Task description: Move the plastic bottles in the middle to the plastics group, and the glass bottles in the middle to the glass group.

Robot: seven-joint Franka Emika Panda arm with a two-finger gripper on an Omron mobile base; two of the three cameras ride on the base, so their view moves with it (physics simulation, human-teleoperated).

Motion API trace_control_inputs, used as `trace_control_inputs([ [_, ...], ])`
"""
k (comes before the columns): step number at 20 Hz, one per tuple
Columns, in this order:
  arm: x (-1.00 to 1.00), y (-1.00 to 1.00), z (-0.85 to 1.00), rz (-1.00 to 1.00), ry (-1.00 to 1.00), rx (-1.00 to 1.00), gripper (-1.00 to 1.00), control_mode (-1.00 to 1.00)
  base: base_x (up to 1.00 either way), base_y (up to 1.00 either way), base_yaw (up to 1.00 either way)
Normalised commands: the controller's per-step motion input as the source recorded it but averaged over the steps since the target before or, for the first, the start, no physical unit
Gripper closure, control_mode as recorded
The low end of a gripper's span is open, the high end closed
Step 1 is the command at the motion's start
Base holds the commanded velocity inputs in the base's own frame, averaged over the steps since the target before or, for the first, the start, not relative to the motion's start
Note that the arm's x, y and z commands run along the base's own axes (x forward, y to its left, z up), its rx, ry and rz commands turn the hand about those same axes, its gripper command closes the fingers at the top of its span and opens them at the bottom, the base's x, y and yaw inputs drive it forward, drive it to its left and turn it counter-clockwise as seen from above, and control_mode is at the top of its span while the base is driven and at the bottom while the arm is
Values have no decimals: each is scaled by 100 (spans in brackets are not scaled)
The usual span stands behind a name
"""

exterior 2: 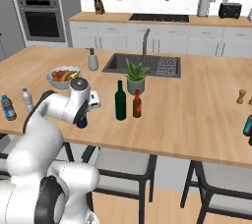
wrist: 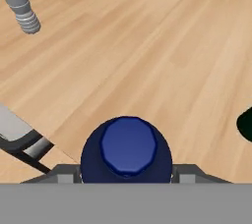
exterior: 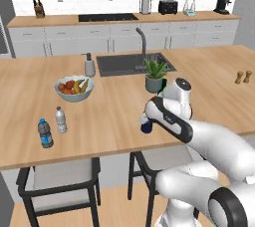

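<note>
The navy-blue plastic bottle point(wrist: 127, 153) stands upright between my fingers, its dark cap facing the hand camera. My gripper point(wrist: 126, 175) is shut on this bottle point(exterior: 146, 126) near the island's front edge, and the hand point(exterior 2: 83, 114) covers most of it. Whether its base touches the wood I cannot tell. The plastics group stands to the left: a blue-capped water bottle point(exterior: 45, 134) and a greyish white-capped one point(exterior: 61, 120), also seen at the far left point(exterior 2: 8, 108) point(exterior 2: 27, 100). To the right of my hand stand the tall green glass bottle point(exterior 2: 120, 101) and the amber red-capped one point(exterior 2: 137, 104).
A fruit bowl point(exterior: 73, 89) sits behind the water bottles. A potted plant point(exterior 2: 135, 78), a sink point(exterior 2: 142, 65) and a soap dispenser point(exterior 2: 92, 60) lie further back. Chairs point(exterior: 60, 181) stand under the front edge. A bluish bottle point(exterior 2: 248, 126) shows at the right edge, with shakers point(exterior 2: 240, 96) nearby.
</note>
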Motion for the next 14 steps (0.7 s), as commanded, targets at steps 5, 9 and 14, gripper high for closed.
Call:
trace_control_inputs([
  [5,35,100,0,21,2,0,100,-100,0,0,0],
  [9,35,100,-2,20,1,0,100,-100,0,0,0],
  [14,41,99,0,16,0,0,100,-100,0,0,0],
])
